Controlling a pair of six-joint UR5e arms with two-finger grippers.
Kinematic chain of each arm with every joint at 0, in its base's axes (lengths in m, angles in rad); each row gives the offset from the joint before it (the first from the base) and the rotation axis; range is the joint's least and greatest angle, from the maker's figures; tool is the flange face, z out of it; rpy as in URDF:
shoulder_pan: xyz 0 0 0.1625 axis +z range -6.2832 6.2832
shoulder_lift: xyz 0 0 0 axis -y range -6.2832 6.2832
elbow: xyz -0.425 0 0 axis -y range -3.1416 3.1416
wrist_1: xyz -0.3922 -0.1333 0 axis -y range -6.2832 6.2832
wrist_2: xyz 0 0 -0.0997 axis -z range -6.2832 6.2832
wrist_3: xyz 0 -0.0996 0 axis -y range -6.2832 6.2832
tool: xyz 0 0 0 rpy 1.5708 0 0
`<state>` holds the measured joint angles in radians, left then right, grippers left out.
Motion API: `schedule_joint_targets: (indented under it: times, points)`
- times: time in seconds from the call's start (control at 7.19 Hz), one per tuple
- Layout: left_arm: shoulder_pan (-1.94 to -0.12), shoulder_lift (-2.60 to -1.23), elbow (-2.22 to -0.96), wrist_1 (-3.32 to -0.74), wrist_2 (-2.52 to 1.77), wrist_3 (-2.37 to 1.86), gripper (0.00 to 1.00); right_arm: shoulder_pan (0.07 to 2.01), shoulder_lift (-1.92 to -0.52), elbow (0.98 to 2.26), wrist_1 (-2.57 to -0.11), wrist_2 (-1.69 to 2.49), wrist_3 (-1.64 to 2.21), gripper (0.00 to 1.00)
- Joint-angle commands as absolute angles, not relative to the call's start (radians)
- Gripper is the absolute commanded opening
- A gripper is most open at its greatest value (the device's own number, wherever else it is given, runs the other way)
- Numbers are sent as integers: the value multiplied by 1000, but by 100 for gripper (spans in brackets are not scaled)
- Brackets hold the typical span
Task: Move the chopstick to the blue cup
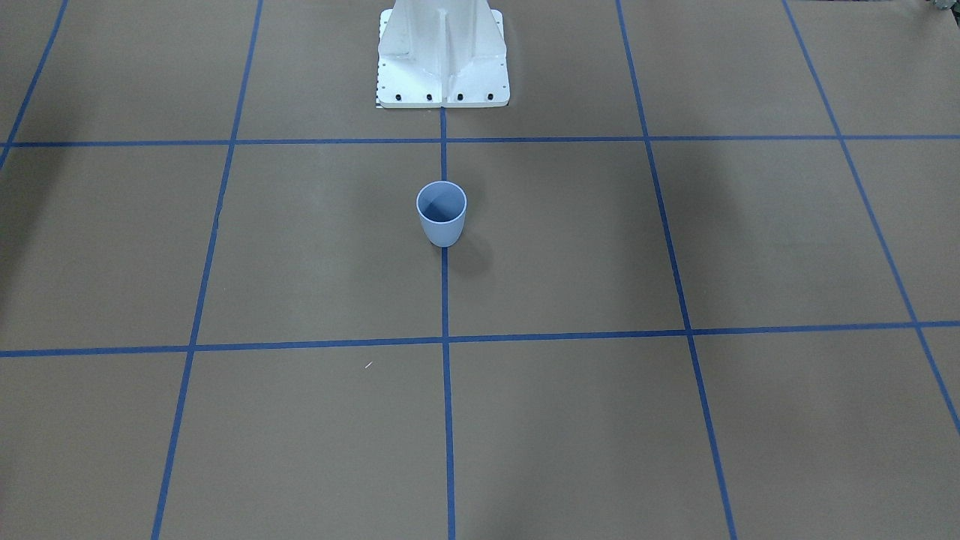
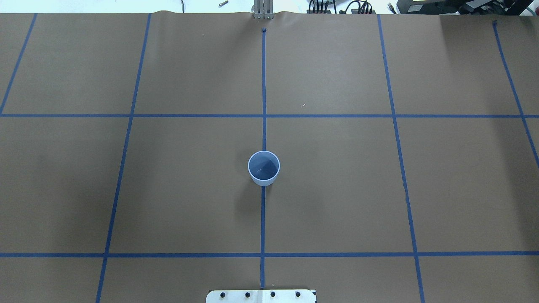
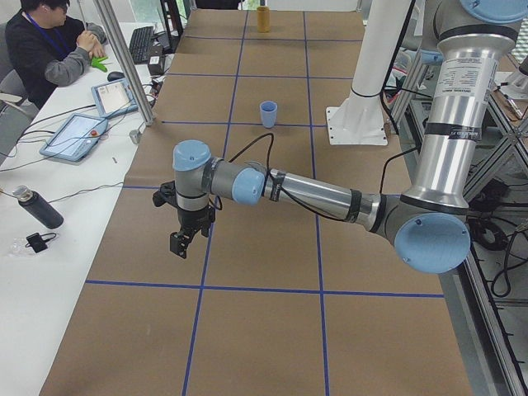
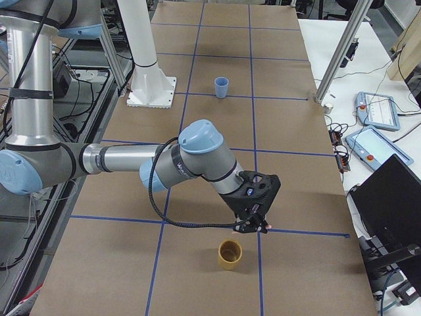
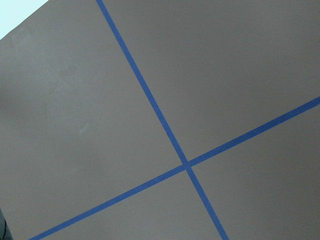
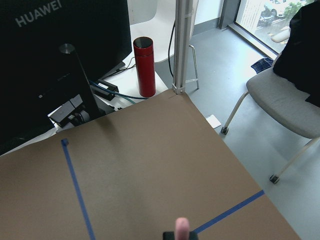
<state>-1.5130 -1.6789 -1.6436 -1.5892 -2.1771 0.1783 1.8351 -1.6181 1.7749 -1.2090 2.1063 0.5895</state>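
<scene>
The blue cup (image 1: pixel 442 214) (image 2: pixel 264 168) stands upright and empty on the centre tape line, small and far off in the side views (image 3: pixel 268 113) (image 4: pixel 222 86). A pale pink end of the chopstick (image 6: pixel 182 227) pokes up at the bottom of the right wrist view, above a dark finger piece; the rest of it is hidden. My right gripper (image 4: pixel 253 226) hangs high over the table near a tan cup (image 4: pixel 230 255) at the table's right end, shut on the chopstick. My left gripper (image 3: pixel 180 245) hovers over bare table at the left end; it is open.
The white robot pedestal (image 1: pixel 442 52) stands behind the blue cup. A person (image 3: pixel 49 41) sits at a side desk with tablets (image 3: pixel 76 134). A red bottle (image 6: pixel 144 65), a monitor (image 6: pixel 60 55) and a chair (image 6: pixel 285 100) lie beyond the table's right end.
</scene>
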Motion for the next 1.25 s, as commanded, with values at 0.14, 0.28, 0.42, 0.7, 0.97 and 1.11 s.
schedule_joint_targets:
  times: [0.14,0.28,0.42,0.7,0.97,1.11]
  points:
    - [-1614,-1617,-1647,-1580,-2348,81,98,1555,-1492,1892,-1236,2171,966,0]
    - [-1626,-1612,-1647,-1580,-2349,81,98,1434,-1426,1925,-1238,2151,1126,0]
    - [-1631,-1605,-1649,-1580,-2349,81,98,1305,-1349,1945,-1246,2079,1285,0]
    - [-1635,-1601,-1647,-1580,-2349,81,98,1026,-1092,2005,-1575,1822,1519,0]
    - [-1637,-1585,-1647,-1583,-2350,80,98,817,-916,2023,-1817,1645,1687,0]
    - [-1635,-1585,-1646,-1583,-2350,80,98,719,-837,2019,-1950,1552,1719,0]
